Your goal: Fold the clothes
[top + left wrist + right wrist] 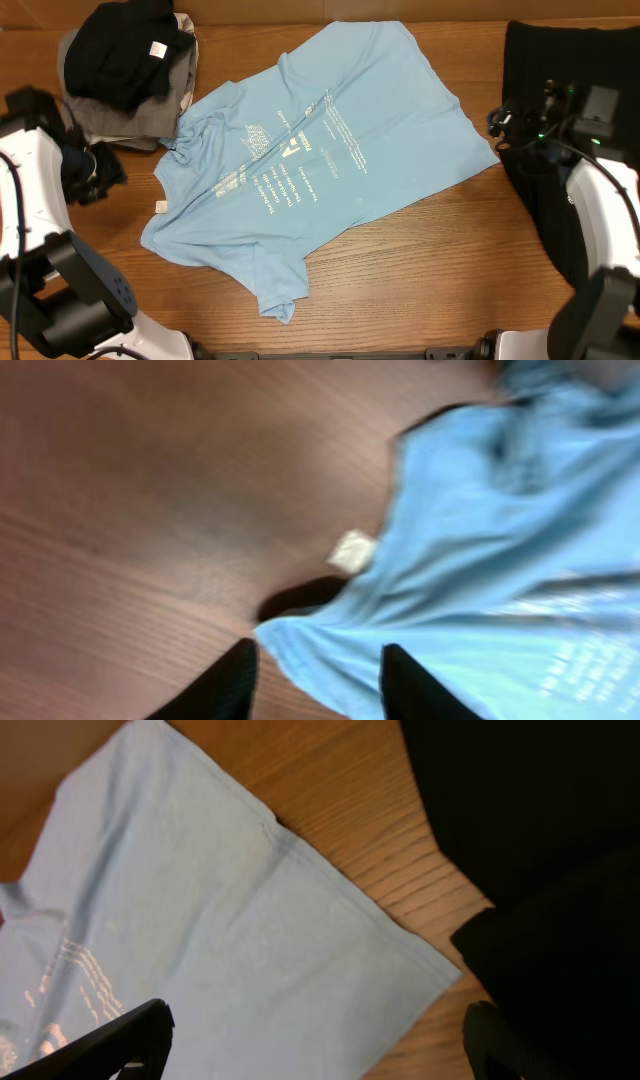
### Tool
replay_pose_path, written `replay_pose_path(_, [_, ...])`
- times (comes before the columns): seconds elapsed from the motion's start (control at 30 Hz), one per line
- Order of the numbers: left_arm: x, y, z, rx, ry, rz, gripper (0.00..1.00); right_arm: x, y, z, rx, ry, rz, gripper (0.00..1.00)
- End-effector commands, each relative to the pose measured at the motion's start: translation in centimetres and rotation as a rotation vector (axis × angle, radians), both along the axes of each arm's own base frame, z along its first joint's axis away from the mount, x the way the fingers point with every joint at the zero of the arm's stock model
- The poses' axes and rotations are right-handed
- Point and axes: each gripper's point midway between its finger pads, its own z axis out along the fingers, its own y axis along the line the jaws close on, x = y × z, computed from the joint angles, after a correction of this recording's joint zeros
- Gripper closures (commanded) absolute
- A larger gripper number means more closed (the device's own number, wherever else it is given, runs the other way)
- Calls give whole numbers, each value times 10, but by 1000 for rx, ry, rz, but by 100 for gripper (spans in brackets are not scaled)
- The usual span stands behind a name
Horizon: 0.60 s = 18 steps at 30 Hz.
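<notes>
Left pincer spread at T-shirt edge; right pincer spread above hem corner.

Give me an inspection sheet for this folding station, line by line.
Surface: wooden table, grain visible.
Job's things: light blue T-shirt spread out, unfolded, print up; black garment at the right edge; black top heaped on grey cloth, far left corner.
Clutter: nothing seen.
Grippers: left pincer open over the T-shirt's left edge; right pincer open over its right corner; neither holds anything.
Cables: black cables along both arms, at the table's left and right sides.
Surroundings: nothing seen.
</notes>
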Motion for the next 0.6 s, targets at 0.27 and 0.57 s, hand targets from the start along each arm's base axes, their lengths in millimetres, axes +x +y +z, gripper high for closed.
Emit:
replay_pose_path(0.27, [63,-94,86,52,-252,-313,44,36,47,-76,20,77,129,23])
replay_pose_path(0.57, [84,-154,91,48,-322,-457,37,8,31,-132,13,282,61,27])
